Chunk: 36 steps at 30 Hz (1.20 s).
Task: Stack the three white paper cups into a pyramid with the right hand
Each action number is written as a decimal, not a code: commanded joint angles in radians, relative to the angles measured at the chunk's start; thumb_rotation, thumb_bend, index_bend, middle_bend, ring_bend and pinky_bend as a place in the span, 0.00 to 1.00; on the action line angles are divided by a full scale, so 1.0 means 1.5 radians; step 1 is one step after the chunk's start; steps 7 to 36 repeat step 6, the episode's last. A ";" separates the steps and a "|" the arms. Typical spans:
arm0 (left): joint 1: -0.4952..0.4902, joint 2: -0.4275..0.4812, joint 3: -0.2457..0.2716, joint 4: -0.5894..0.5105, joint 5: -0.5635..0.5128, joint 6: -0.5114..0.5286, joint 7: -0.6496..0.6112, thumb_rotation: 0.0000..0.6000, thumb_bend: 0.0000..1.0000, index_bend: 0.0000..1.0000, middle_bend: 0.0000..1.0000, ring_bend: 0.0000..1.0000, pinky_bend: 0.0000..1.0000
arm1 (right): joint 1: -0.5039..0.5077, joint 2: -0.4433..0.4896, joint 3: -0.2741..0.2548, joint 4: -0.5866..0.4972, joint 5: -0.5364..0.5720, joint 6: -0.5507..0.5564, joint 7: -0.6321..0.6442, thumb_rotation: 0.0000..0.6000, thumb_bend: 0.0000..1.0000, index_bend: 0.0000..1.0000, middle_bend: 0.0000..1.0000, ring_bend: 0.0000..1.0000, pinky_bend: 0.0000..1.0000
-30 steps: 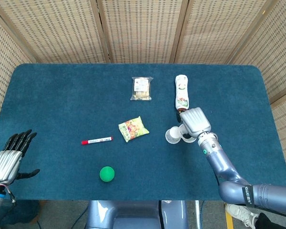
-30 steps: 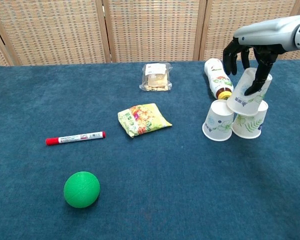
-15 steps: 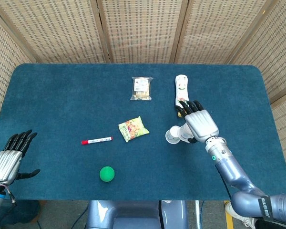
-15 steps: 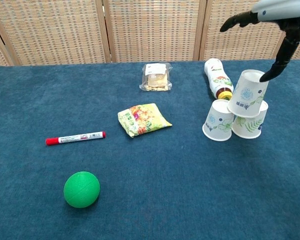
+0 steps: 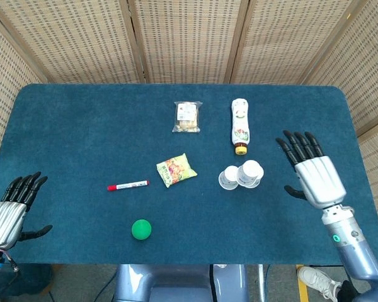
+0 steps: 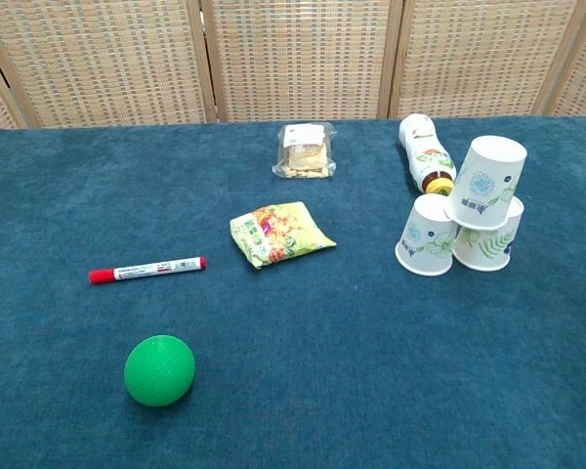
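on the right side of the blue felt desk (image 6: pixel 303 391) the three white paper cups (image 6: pixel 466 221) stood upside down as a pyramid: two side by side and touching, the third resting tilted across their bases, so the build looked complete but a little crooked. their tapered paper walls carried leafy green and blue prints. the right hand (image 5: pixel 315 173) hung well apart to the right of them, fingers spread and holding nothing, likely clear so as not to knock the stack. the left hand (image 5: pixel 9 211) hung above the desk's near left corner, fingers apart, empty. a plastic bottle (image 6: pixel 425 153) lay just behind the cups.
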 commanded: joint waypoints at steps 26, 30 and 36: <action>0.025 -0.009 0.012 0.025 0.037 0.046 -0.028 1.00 0.00 0.00 0.00 0.00 0.00 | -0.194 -0.121 -0.074 0.204 -0.093 0.150 0.181 1.00 0.00 0.00 0.00 0.00 0.00; 0.025 -0.009 0.012 0.025 0.037 0.046 -0.028 1.00 0.00 0.00 0.00 0.00 0.00 | -0.194 -0.121 -0.074 0.204 -0.093 0.150 0.181 1.00 0.00 0.00 0.00 0.00 0.00; 0.025 -0.009 0.012 0.025 0.037 0.046 -0.028 1.00 0.00 0.00 0.00 0.00 0.00 | -0.194 -0.121 -0.074 0.204 -0.093 0.150 0.181 1.00 0.00 0.00 0.00 0.00 0.00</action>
